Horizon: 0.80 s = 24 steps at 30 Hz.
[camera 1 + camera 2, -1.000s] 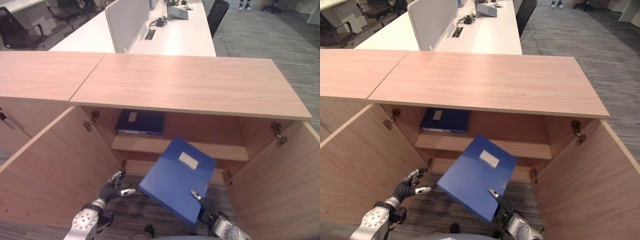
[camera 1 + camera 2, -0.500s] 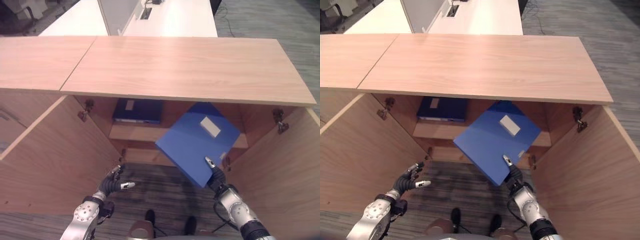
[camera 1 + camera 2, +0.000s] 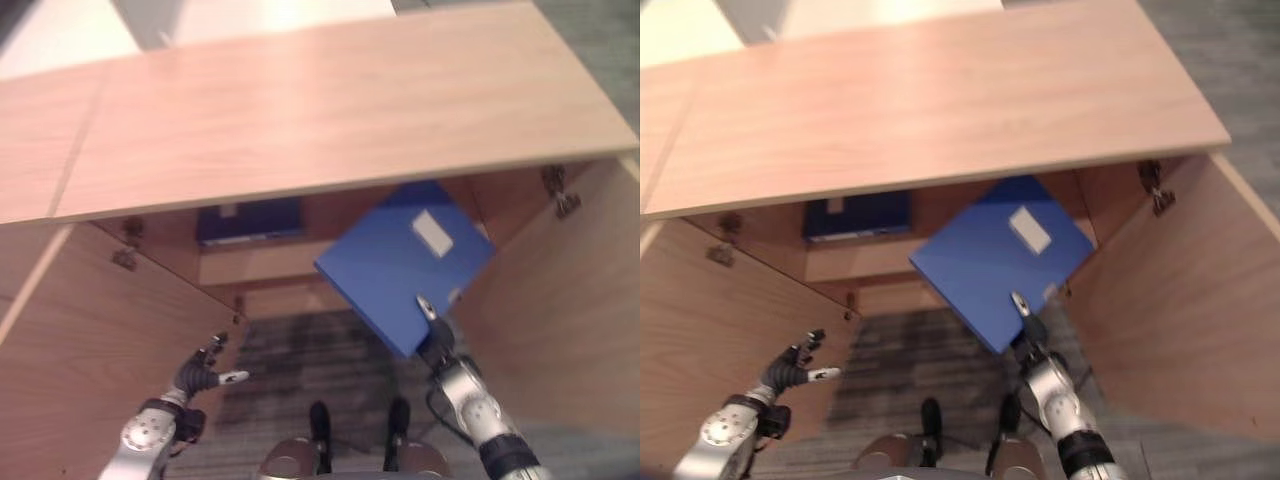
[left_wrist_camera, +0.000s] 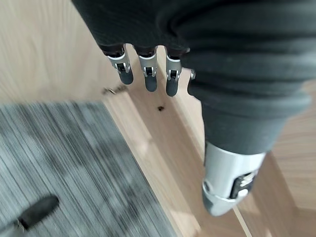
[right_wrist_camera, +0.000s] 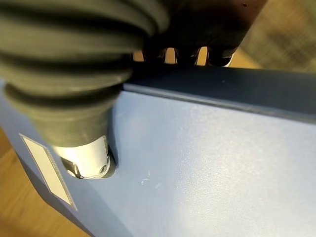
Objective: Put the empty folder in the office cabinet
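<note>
Right hand (image 3: 436,338) grips the blue folder (image 3: 400,262) at its near lower corner, thumb pressed on the top face and the fingers (image 5: 219,58) wrapped under the edge, as the right wrist view shows. Held this way, the folder hangs tilted in the air in front of the open office cabinet (image 3: 300,110), its far corner reaching in under the front edge of the cabinet's wooden top, on the right half of the opening. A white label (image 3: 432,233) sits on the folder's upper face, toward that far corner.

Inside the cabinet, a shelf (image 3: 255,266) runs across the back. On its left part lies a dark blue folder (image 3: 249,221), flat, with a small pale label on it, well apart from the held one. Both cabinet doors stand swung open: the left door (image 3: 90,350) along the left side of the opening and the right door (image 3: 560,310) along the right, with metal hinges (image 3: 558,194) visible near the upper inner corners.

The left hand (image 3: 200,373) hovers low beside the left door's inner face, above the grey carpet floor (image 3: 290,370), fingers loosely spread and holding nothing; its wrist view shows the fingertips (image 4: 148,78) pointing at the wooden door edge (image 4: 163,163) without touching it. That hand is well apart from the blue folder.
</note>
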Motion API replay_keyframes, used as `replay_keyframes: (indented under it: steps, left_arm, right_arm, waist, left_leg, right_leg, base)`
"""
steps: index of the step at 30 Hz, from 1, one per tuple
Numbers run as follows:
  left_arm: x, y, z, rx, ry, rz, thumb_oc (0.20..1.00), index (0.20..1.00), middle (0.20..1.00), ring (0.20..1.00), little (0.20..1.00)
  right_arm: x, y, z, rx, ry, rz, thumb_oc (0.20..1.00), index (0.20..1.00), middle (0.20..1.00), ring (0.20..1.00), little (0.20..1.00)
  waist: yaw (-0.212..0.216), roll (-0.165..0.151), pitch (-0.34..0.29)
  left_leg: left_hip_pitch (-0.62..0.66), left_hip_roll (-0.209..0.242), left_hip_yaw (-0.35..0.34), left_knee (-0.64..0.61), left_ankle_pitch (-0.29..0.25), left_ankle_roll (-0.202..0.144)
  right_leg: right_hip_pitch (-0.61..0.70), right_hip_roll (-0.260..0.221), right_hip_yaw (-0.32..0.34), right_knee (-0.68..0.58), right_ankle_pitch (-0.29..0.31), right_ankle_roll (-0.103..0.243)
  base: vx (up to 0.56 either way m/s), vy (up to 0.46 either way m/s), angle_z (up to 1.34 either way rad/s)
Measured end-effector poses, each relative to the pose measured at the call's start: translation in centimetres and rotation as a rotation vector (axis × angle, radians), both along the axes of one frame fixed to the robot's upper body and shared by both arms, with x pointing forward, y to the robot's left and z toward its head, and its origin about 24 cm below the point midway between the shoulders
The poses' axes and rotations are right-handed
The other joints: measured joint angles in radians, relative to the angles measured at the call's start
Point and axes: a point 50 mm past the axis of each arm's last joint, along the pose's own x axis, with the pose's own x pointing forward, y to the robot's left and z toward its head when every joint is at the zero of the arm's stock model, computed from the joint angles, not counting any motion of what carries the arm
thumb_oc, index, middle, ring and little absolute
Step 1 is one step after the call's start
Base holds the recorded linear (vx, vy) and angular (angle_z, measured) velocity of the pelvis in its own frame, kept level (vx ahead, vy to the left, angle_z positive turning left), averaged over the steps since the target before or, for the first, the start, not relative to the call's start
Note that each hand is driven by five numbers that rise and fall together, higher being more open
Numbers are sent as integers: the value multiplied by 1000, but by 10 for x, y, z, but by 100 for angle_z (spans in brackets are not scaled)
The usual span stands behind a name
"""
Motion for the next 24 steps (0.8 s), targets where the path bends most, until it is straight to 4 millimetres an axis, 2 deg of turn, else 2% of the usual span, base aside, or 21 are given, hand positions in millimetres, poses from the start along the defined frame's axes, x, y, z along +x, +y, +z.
replay_keyframes:
  steps: [1, 3, 4, 6, 7, 9, 11, 14, 19, 22, 24]
  left_arm:
    - [3, -1, 2, 1, -12, -2, 1000, 1000, 1000, 1000, 1000]
    - [7, 2, 9, 21, -48, -10, 1000, 1000, 1000, 1000, 1000]
    - [5, 0, 5, 11, -41, 0, 1000, 1000, 1000, 1000, 1000]
    - [4, -6, 1, -4, -30, -14, 1000, 1000, 1000, 1000, 1000]
    - [7, -14, 0, -18, -32, -37, 1000, 1000, 1000, 1000, 1000]
    - [13, -20, 2, -39, -55, -43, 1000, 1000, 1000, 1000, 1000]
    - [16, -23, 8, -35, -85, -56, 1000, 1000, 1000, 1000, 1000]
    - [16, -23, 9, -31, -89, -61, 1000, 1000, 1000, 1000, 1000]
    - [16, -23, 9, -17, -92, -61, 1000, 1000, 1000, 1000, 1000]
    - [17, -23, 12, 5, -109, -56, 1000, 1000, 1000, 1000, 1000]
    - [19, -25, 18, 8, -134, -62, 1000, 1000, 1000, 1000, 1000]
  right_arm:
    - [2, -1, 6, -10, -27, 2, 200, 200, 200, 200, 200]
    - [5, 1, 18, -1, -96, -8, 200, 200, 200, 200, 200]
    - [11, 2, 26, -2, -130, -5, 200, 200, 200, 200, 200]
    - [16, 2, 37, -8, -175, -11, 200, 200, 200, 200, 200]
    - [19, -2, 48, -16, -219, -27, 200, 200, 200, 200, 200]
    - [19, -10, 53, -22, -234, -55, 200, 200, 200, 200, 200]
    - [16, -15, 62, -41, -273, -62, 200, 200, 200, 200, 200]
    - [16, -18, 65, -73, -280, -67, 200, 200, 200, 200, 200]
    - [16, -17, 89, -129, -381, -63, 200, 200, 200, 200, 200]
    - [23, -15, 116, -149, -477, -75, 200, 200, 200, 200, 200]
    - [32, -25, 153, -226, -590, -111, 200, 200, 200, 200, 200]
  waist:
    - [6, 3, 11]
    - [16, -37, 35]
    - [24, -46, 69]
    - [17, -38, 93]
    - [12, -26, 117]
    - [9, -25, 145]
    - [6, -29, 153]
    - [-11, -31, 152]
    - [-11, -32, 152]
    - [-7, -35, 149]
    - [3, -35, 148]
  left_leg:
    - [-10, 2, -3, 18, -9, 6]
    - [-59, 0, -20, 74, -26, -13]
    - [-103, 18, -23, 124, -30, -22]
    - [-182, 43, -38, 192, -42, -34]
    - [-260, 56, -62, 263, -63, -35]
    - [-326, 60, -78, 324, -74, -32]
    - [-417, 64, -85, 413, -117, -33]
    - [-488, 65, -95, 477, -131, -26]
    - [-592, 65, -109, 588, -165, -19]
    - [-644, 63, -125, 648, -187, -19]
    - [-690, 62, -132, 690, -190, -13]
  right_leg:
    - [9, -14, -11, 9, -3, 4]
    - [41, -51, 3, -3, 6, 20]
    - [21, -39, 8, 3, 18, 52]
    - [-43, -34, 11, 50, 6, 36]
    - [-114, -44, 9, 131, -31, 14]
    - [-186, -67, 12, 225, -68, -4]
    - [-283, -96, 29, 333, -118, -7]
    - [-351, -116, 38, 408, -137, -15]
    - [-449, -144, 53, 529, -180, -28]
    - [-492, -165, 54, 594, -211, -30]
    - [-536, -178, 55, 646, -232, -35]
  base:
    - [-120, -80, 3]
    - [-108, -58, 12]
    - [-104, -58, 4]
    - [-15, -40, 5]
    - [1, -50, 15]
    - [-21, -55, 19]
    - [-27, -37, 11]
    - [-13, -48, 10]
    - [11, -41, 8]
    - [-5, -46, 14]
    - [6, -50, 17]
